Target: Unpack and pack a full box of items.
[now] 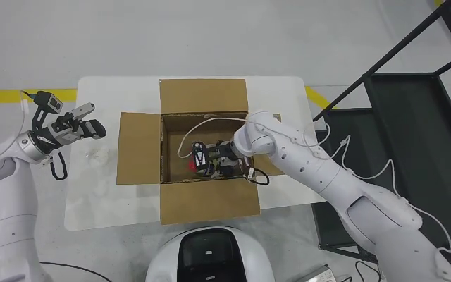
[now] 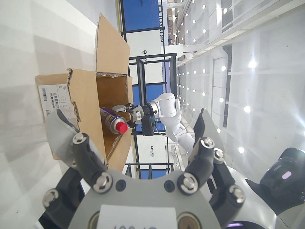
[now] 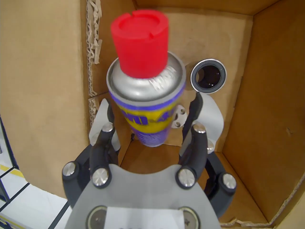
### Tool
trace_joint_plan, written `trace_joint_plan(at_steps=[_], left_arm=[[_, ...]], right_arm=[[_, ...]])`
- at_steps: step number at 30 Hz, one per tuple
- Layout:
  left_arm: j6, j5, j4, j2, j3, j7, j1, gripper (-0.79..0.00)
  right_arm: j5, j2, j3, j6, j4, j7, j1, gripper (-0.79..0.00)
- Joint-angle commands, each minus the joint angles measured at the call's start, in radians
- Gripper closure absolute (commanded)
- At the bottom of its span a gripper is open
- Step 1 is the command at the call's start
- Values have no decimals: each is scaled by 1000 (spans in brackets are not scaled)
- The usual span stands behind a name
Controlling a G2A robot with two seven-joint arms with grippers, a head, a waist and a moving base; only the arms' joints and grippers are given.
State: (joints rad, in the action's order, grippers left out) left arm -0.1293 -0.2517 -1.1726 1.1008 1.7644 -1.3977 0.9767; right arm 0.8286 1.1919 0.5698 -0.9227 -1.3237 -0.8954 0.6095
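- The spray can (image 3: 145, 110) lies inside the open box (image 1: 204, 95) at mid-counter (image 1: 99, 183), by the box wall nearest the counter's front edge.
- Its long axis runs in line with the right end effector (image 3: 152, 103), with the red cap (image 3: 140, 46) toward the wrist.
- The fingers (image 3: 108, 117) straddle the can's body with a gap on one side, so I judge it just released.
- The left end effector (image 1: 90, 118) hangs wide open and empty at the counter's left edge, so the right arm is nearer.
- A dark ring (image 3: 208, 76) lies just beside the can.
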Motion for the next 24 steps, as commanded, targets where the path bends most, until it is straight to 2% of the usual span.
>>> trace_joint_plan(at_steps=[1,6,13,15,17,24], left_arm=[[0,0,0,0,0,0,0,-785],[0,0,0,0,0,0,0,-785],[0,0,0,0,0,0,0,-785],[3,-12,-11,1,-9,24,13,-785],[13,-72,-2,1,-14,-3,17,-785],[-69,-57,118,-18,14,45,-5,-785]], right_arm=[[-5,1,1,-7,0,13,-5,-785],[-13,-11,46,-12,-14,89,0,-785],[-96,-67,221,-90,-45,283,87,-785],[-123,-88,265,-90,-62,288,116,-785],[-182,-109,305,-90,-87,299,152,-785],[-352,-194,475,-90,-161,260,280,-785]])
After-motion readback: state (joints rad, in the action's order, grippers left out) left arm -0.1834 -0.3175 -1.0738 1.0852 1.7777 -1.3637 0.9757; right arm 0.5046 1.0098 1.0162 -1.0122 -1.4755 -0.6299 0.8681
